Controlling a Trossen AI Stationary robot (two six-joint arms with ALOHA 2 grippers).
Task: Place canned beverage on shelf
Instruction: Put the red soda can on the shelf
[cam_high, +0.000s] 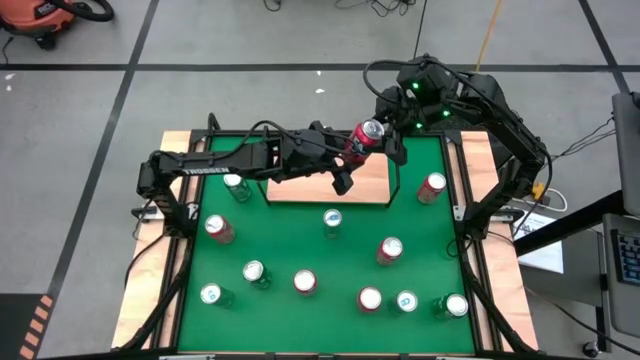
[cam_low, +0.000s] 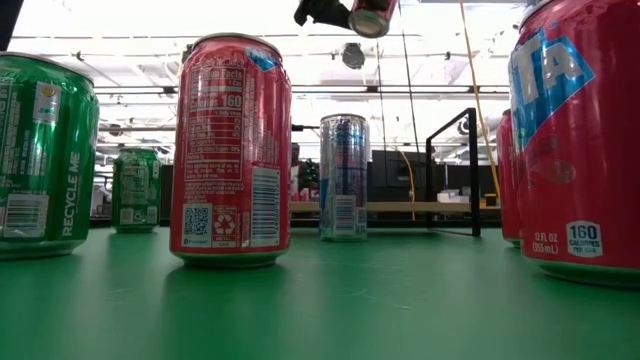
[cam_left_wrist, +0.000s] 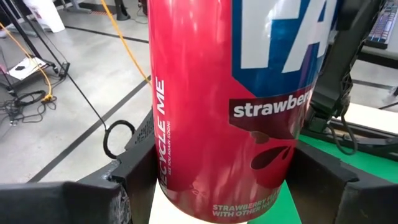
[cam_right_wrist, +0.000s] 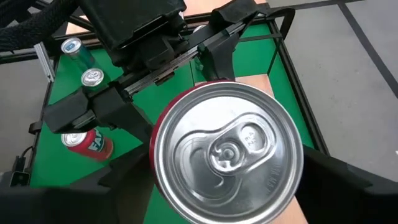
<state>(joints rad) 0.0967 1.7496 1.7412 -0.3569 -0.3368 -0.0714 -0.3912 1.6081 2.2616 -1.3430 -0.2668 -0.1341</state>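
Note:
A red strawberry can (cam_high: 365, 138) hangs in the air above the shelf (cam_high: 300, 190), a light-wood board with a thin black rail at the far middle of the green table. My left gripper (cam_high: 352, 152) reaches in from the table's left and is shut on the can (cam_left_wrist: 230, 93). My right gripper (cam_high: 388, 142) comes from the far right. Its fingers stand close on either side of the can's silver top end (cam_right_wrist: 227, 152); I cannot tell whether they touch it. The low view shows the can (cam_low: 372, 15) high up. My left gripper pinches the can's round side wall (cam_left_wrist: 158, 155) between its two fingers, one on each side, toward the can's bottom end. The fingers come nearly level from the table's left and lie across the can. The can is lifted clear of the shelf, tilted with its top toward my right gripper.
Several red and green cans stand upright on the green table, among them a red one (cam_high: 431, 187) right of the shelf, a green one (cam_high: 236, 186) left of it and a silver-blue one (cam_high: 332, 220) just in front of it. Pale wooden strips (cam_high: 150, 270) run along both sides.

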